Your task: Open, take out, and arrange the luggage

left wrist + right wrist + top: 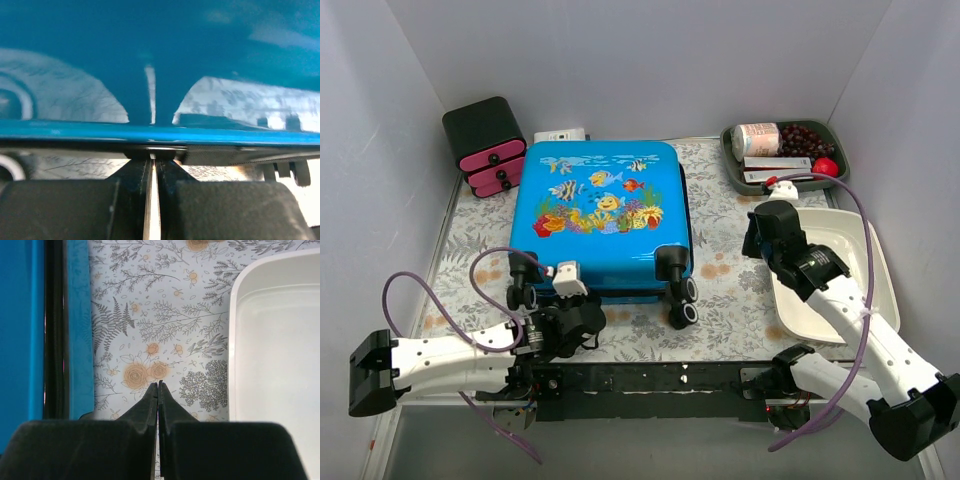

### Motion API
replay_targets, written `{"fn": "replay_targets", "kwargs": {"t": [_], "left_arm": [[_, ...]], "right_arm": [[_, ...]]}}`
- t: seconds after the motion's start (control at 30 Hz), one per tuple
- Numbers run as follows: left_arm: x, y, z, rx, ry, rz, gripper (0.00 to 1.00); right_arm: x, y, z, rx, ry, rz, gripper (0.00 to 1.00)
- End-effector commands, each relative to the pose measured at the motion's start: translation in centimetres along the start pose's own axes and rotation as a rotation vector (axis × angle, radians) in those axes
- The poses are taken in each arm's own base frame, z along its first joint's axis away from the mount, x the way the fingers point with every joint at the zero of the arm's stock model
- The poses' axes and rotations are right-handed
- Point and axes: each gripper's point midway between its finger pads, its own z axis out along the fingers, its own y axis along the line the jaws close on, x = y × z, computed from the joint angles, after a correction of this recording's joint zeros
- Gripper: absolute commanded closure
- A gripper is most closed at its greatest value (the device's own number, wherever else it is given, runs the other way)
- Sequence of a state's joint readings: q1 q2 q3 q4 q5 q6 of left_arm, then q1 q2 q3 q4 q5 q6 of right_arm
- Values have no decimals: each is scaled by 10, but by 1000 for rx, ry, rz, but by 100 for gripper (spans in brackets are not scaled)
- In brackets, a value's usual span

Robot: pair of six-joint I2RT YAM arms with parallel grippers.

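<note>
The luggage (pixel 600 215) lies closed and flat in the middle of the desk (pixel 160 315). My left tool (pixel 152 161) is together at the zipper line (pixel 215 156) of its near edge. My right tool (pixel 158 387), also together, is over the free strip between its right side and the white tray (pixel 280 340).

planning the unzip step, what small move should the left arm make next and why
Probably drag the left fingers sideways along the zipper trim: they are shut with tips at that seam on the near edge of the luggage, which lies closed. Whether they pinch a pull is not visible. The right fingers, shut over the tablecloth, hold nothing.
</note>
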State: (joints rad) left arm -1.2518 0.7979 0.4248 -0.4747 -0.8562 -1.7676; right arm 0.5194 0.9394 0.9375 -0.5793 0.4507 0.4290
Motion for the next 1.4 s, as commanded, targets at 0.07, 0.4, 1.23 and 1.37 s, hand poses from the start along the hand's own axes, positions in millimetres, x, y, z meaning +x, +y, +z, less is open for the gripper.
{"fn": "replay_targets", "kwargs": {"t": [0.07,0.4,1.23,1.37], "left_arm": [[-5,-108,-6,393,12,93,100],[10,-156,15,411,44,133,100],[9,-173,-33,378,351,182,2],[-32,-191,-84,355,475,100,2]], "right_arm": [[-17,20,-5,-129,-48,-84,99],[-39,69,-52,-490,-135,-210,33],[-29,85,-89,-676,-107,-353,18],[-28,98,-103,-769,-112,-336,18]]}}
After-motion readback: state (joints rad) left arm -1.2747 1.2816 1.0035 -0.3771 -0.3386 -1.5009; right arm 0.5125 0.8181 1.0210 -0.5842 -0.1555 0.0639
